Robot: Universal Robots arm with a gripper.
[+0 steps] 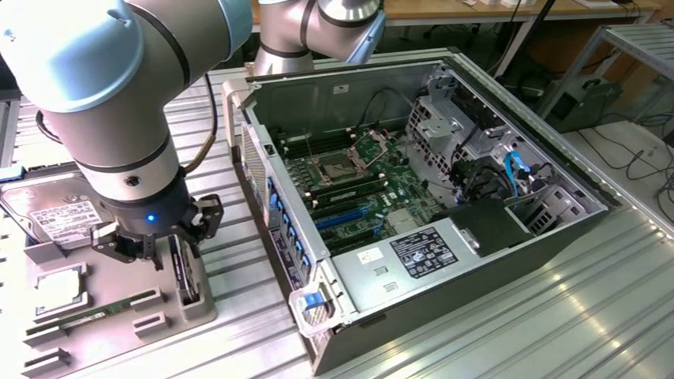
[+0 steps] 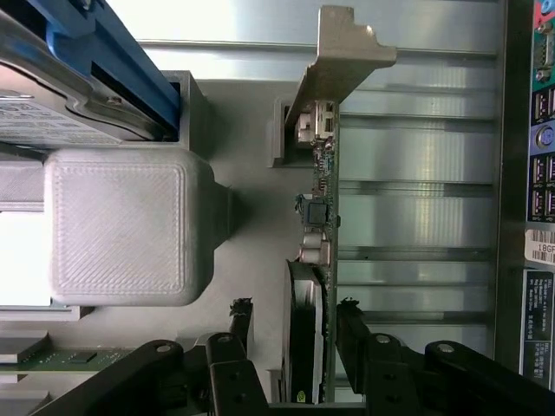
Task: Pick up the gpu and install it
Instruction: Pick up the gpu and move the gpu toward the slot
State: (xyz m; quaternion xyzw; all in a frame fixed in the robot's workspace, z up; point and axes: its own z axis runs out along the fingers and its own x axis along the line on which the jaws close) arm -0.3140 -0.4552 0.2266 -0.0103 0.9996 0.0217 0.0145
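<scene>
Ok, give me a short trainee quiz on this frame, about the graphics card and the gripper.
1. True or false: the graphics card is already seated in the computer case.
2. The gripper is: A) shut tight on the card; B) open, with a finger on each side of the card; C) reaching inside the case.
3. Fill in: the card stands on edge in a slot of the grey ____.

Key: 1 false, it is outside the case. 2 B. 3 tray.
</scene>
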